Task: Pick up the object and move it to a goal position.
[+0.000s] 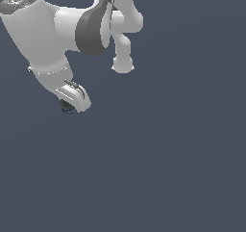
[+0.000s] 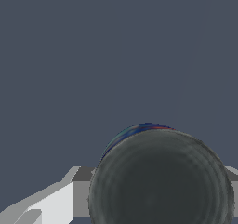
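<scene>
White arm (image 1: 53,33) bent down from the upper part of the exterior view toward that view's left, wrist tilted, fingers (image 1: 72,103) pointing down and slightly toward the exterior view's right. Small dark can (image 1: 66,106) tucked at the very tip of the fingers, mostly hidden behind them, only a dark rounded edge with a bluish glint peeking out. Closed around the can, by the look of it: no visible gap between can and white finger parts on the exterior view, though the contact itself is too small to make out clearly. From the wrist view, the can's flat end filling the lower part of the picture, dark grey and round, with a thin blue and reddish rim along its upper edge, white and grey finger parts (image 2: 56,200) flanking it on both sides. Plain dark grey-blue surface (image 1: 168,168) all around.
</scene>
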You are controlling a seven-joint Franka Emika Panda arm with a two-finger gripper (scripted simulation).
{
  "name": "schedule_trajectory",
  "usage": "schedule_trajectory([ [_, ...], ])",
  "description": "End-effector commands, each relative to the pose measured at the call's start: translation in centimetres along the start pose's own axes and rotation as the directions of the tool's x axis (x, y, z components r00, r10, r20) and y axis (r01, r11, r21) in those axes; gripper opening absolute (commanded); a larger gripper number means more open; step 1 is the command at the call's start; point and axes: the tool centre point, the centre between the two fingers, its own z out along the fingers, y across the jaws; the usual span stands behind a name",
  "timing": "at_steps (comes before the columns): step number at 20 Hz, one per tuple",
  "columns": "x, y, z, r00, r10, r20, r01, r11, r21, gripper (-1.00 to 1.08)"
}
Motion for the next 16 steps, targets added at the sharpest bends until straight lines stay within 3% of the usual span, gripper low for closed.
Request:
schedule_trajectory([
  [1, 0.9, 0.5, -1.5, 1.0, -0.001, 0.001, 0.001, 1.0, 0.0, -1.0],
  [16, 3.2, 1.6, -4.8, 1.0, -0.001, 0.001, 0.001, 1.0, 0.0, -1.0],
])
